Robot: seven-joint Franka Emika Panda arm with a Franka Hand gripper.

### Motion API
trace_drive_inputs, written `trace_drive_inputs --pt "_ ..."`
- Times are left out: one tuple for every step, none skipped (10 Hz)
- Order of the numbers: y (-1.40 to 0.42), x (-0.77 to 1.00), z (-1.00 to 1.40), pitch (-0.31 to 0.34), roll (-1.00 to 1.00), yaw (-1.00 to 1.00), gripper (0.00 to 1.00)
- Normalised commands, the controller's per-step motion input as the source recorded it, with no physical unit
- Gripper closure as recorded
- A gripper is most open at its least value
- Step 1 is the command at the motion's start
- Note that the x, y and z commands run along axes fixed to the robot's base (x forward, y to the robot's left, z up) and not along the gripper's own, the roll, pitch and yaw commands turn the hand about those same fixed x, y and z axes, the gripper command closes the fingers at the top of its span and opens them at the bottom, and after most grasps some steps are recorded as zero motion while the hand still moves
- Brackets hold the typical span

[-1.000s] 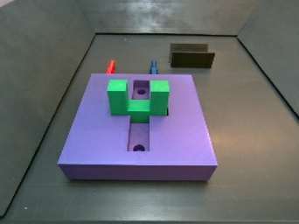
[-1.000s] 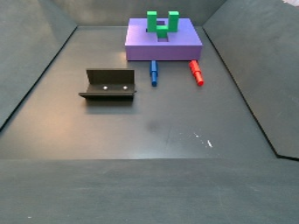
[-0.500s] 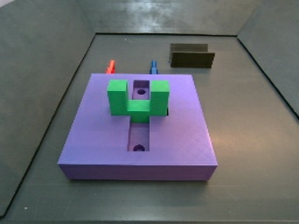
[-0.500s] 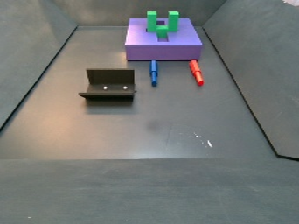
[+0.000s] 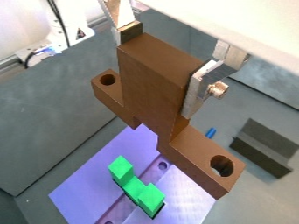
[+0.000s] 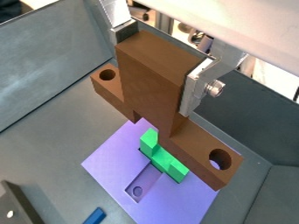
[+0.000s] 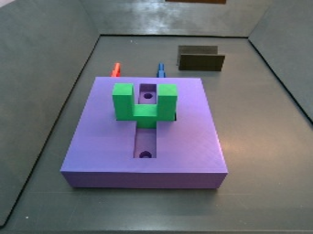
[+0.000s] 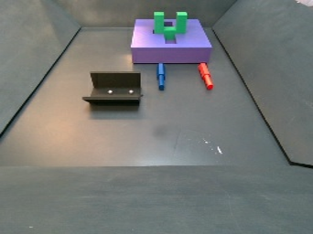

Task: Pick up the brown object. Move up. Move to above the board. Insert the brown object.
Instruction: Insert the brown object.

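End effector is clamped on the brown T-block: silver fingers press its two flanks in both wrist views. The block hangs in the air, well above the board, and its bar hole is visible in both wrist views. The green U-block sits on the board directly below.

In the side views the end effector itself is out of frame; only a brown sliver at the upper edge, about 12 o'clock, probably the block.

Going left to right in a side view: red peg on the floor at roughly 11 o'clock of the board, then blue peg just beside the board's far edge, then the dark bracket fixture at about 1 o'clock, apart from the board. Green U-block straddles the board's centre groove, upright.

The opposite side view shows the fixture at 9 o'clock of the floor centre, and the blue peg and red peg to the right of it, in front of the board.
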Motion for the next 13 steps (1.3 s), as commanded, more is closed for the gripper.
trace_drive_inputs --pt "0.00 0.11 -0.12 -0.059 -0.07 -0.27 1.00" --pt "0.00 0.11 -0.13 -0.066 -0.07 -0.27 1.00" --pt "0.00 0.11 -0.15 -0.080 -0.06 -0.32 1.00" --pt "-0.05 0.09 -0.18 -0.119 0.00 -0.68 1.00" --pt "-0.04 0.00 -0.20 -0.130 0.00 -0.98 1.00" --pt "0.00 0.00 -0.16 -0.129 0.00 -1.00 1.00" --pt "0.00 0.00 -0.16 -0.097 0.00 -1.00 1.00" --pt "0.00 0.00 -0.15 -0.067 -0.01 -1.00 1.00" --pt "0.00 0.00 -0.15 -0.063 0.00 -1.00 1.00" --pt "0.00 0.00 -0.16 -0.057 0.00 -1.00 1.00" --pt "0.00 0.00 -0.19 -0.037 0.00 -1.00 1.00" --pt "0.00 0.00 -0.23 -0.011 0.00 -1.00 1.00" --pt "0.00 0.00 -0.25 0.000 0.00 -1.00 1.00"
